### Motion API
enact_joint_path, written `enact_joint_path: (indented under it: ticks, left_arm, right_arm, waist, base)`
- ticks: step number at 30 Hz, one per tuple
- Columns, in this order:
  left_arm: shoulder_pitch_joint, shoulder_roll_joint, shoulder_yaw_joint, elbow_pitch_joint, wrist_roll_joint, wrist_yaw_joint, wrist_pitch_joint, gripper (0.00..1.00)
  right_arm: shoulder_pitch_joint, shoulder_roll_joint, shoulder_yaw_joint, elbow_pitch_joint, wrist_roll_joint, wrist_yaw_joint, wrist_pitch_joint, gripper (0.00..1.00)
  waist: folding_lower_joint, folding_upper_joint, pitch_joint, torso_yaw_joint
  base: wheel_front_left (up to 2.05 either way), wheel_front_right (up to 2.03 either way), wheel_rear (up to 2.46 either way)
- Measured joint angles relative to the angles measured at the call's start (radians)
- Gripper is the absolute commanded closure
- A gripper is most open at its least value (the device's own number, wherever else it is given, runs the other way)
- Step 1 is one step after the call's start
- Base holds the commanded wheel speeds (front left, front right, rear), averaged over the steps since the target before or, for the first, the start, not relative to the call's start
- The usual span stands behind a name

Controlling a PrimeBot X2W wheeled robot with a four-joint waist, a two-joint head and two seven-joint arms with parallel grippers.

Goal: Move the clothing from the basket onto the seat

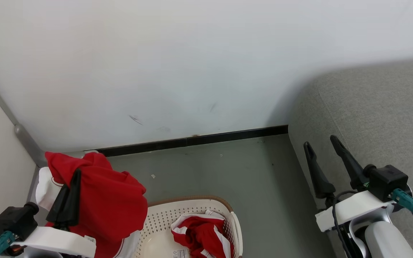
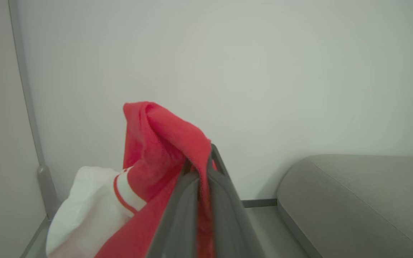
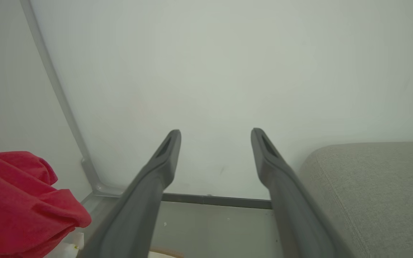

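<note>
Faces a white wall [image 1: 192, 53] from 9 to 3 o'clock in the head view, lightly scuffed near centre, with a black skirting strip [image 1: 192, 141] along its foot and a grey corner post [image 1: 29, 143] at 9 o'clock. Stands over a grey-green floor [image 1: 210, 172] at centre.

Counts one seat [image 1: 378, 118], grey woven fabric with a rounded edge, at 3 o'clock; one basket [image 1: 199, 198], cream, perforated, brown-rimmed, on the floor at 6 o'clock; two pieces of clothing.

Shows the first garment [image 1: 109, 200], red with a white panel and striped trim, at 8 o'clock, pinched between the closed jaws of the left gripper [image 1: 76, 175], hanging at the basket's 9 o'clock rim, well apart from the seat.

Finds the second garment [image 1: 203, 233], red and white, crumpled inside the basket.

Shows the right gripper [image 1: 320, 141] at 4 o'clock, jaws spread wide, empty, before the seat edge.

Notes one printed label [image 1: 180, 253] on the basket bottom; text too small to read.
</note>
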Motion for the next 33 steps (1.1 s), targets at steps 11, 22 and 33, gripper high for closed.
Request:
enact_joint_path:
  ticks: [11, 22, 33]
  left_arm:
    - [0.002, 0.004, -0.06, -0.052, 0.057, -0.017, 0.0, 1.0]
    - [-0.101, 0.023, -0.187, -0.139, 0.118, -0.031, 0.0, 1.0]
    - [-0.161, 0.035, -0.284, -0.2, 0.162, -0.033, 0.003, 1.0]
  right_arm:
    - [0.007, -0.002, 0.16, 0.002, 0.048, 0.0, 0.0, 0.0]
    - [-0.047, -0.049, 0.462, -0.01, 0.164, 0.0, 0.0, 0.0]
    - [-0.135, -0.118, 0.603, -0.022, 0.226, 0.0, 0.0, 0.0]
  waist:
    - [0.0, 0.0, -0.002, 0.001]
    - [0.0, 0.0, 0.003, 0.006]
    - [0.0, 0.0, 0.013, -0.002]
  base:
    - [0.0, 0.0, 0.0]
    - [0.0, 0.0, 0.0]
    - [0.0, 0.0, 0.0]
